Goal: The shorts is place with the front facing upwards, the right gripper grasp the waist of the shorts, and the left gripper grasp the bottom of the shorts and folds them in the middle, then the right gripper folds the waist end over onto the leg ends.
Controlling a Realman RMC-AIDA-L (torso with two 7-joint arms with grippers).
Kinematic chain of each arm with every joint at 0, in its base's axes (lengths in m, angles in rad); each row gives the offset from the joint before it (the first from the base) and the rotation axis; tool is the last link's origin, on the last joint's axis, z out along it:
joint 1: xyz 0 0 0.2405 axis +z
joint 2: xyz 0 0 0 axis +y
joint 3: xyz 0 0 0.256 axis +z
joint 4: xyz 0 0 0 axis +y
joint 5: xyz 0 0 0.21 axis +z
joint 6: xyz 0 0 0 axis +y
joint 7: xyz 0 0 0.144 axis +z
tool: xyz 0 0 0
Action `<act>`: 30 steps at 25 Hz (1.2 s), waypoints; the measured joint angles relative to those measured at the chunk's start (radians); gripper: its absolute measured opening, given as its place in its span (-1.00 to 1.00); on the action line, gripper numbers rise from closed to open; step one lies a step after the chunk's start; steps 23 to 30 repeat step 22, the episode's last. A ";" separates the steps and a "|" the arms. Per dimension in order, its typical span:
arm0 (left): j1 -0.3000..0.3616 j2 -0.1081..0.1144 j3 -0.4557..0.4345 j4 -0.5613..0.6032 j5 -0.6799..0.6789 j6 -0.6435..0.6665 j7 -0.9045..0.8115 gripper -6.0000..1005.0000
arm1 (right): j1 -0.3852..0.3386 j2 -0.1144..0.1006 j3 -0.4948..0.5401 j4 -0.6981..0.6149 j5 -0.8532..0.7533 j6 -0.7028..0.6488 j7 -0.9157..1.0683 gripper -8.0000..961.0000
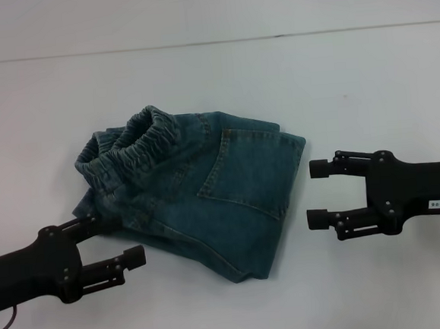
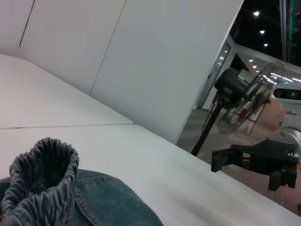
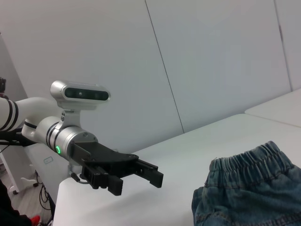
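— Both end effectors are down by the tabletop (image 1: 365, 69)? What are they holding?

— Nothing. Left end effector (image 1: 127, 240) sits at the near left edge of the shorts (image 1: 206, 184), fingers spread apart; its upper finger (image 1: 95, 222) hovers above the denim, not touching it. Right end effector (image 1: 318, 194) is just off the shorts' right edge, fingers wide open, clear of the cloth.

— And the shorts?

— Folded into a compact bundle in the middle of the white tabletop, back pocket (image 1: 239, 170) facing up. The gathered elastic waistband (image 1: 130, 141) is at the far left, standing up in ruffles.

— Wrist views?

— Left wrist camera shows the waistband close up, with the right end effector (image 2: 221, 159) beyond it, and a standing fan (image 2: 244, 106) in the background.
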 joint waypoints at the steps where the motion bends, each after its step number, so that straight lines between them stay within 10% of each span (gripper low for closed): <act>1: -0.001 0.000 -0.001 0.000 -0.001 0.000 0.000 0.64 | 0.001 0.000 0.000 0.000 0.002 0.000 0.000 0.96; 30: -0.003 0.002 -0.004 0.003 -0.009 0.004 0.000 0.64 | 0.015 0.001 -0.001 0.003 0.009 0.004 -0.001 0.96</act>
